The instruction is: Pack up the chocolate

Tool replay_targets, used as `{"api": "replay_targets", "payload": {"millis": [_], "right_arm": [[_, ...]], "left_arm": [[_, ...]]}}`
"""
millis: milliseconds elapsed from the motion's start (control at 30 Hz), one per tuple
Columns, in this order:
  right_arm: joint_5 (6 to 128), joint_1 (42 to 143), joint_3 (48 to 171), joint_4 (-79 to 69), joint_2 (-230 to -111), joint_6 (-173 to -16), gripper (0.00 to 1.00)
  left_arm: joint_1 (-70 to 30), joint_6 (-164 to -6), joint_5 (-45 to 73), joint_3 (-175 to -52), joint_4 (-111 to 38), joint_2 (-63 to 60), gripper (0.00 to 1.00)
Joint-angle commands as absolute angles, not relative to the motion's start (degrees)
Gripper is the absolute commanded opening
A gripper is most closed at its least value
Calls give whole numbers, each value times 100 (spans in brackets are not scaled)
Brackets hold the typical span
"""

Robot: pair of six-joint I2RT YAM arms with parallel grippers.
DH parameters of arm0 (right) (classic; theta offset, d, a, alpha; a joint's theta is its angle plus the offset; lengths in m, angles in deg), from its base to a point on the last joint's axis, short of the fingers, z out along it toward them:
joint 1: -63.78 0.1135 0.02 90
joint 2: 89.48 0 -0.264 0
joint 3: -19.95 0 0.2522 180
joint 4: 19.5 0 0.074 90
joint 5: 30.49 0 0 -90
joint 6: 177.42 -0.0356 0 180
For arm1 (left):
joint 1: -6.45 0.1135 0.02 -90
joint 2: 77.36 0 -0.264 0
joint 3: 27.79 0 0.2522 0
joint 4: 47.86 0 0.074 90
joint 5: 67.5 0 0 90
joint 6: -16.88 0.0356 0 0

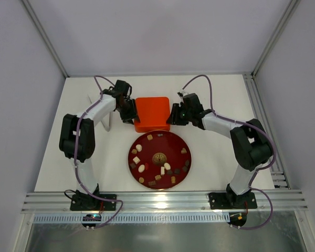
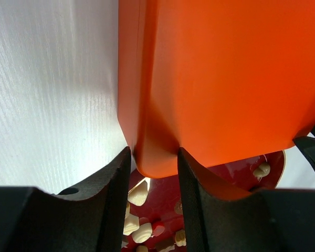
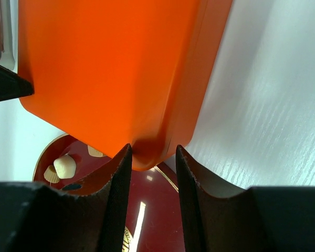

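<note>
Currently the chocolate (image 1: pixel 163 170), many bite-size pieces in dark brown, tan and cream-white, lies loose and scattered on a round glossy dark-red plate (image 1: pixel 170 144) at the centre of the overhead frame. Neither tool is on it. The left tool (image 1: pixel 130 116) and the right tool (image 1: pixel 173 114) are each clamped on a corner of an orange square plastic box (image 1: pixel 152 113). The box sits just above the plate in that frame, its lower edge overlapping the plate's upper rim. Both wrist views show fingers pressed to either side of a corner.

Assessment: the pieces look light, rigid, smooth and liable to chip, and each is far smaller than a tool. Take one across its narrow width with light force. The polished plate will likely let a nudged piece skid.

The white wood-grain counter (image 1: pixel 220 94) is flat and matt. Pale walls (image 1: pixel 147 37) enclose it on three sides, and an aluminium rail (image 1: pixel 163 202) runs along the lower edge.
</note>
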State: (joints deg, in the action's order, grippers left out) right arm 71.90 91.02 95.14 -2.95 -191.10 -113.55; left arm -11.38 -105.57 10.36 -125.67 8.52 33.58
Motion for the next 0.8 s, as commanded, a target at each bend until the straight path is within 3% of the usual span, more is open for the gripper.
{"api": "replay_targets", "payload": {"millis": [0,533,767], "right_arm": [[6962,8910,9242,999,-19653,-11089,40],[7551,8531,9928,911,-19460,-11106,45],[7533,8513,10331,841,-19003,-11089,55]], "left_arm": [[-1210,-10169,1986,-12144,1635,4164,40],[-1139,-10019,1802,-12838,1846,4059,53],[-1087,-9853,1565,-13401,1767,3585,68]]}}
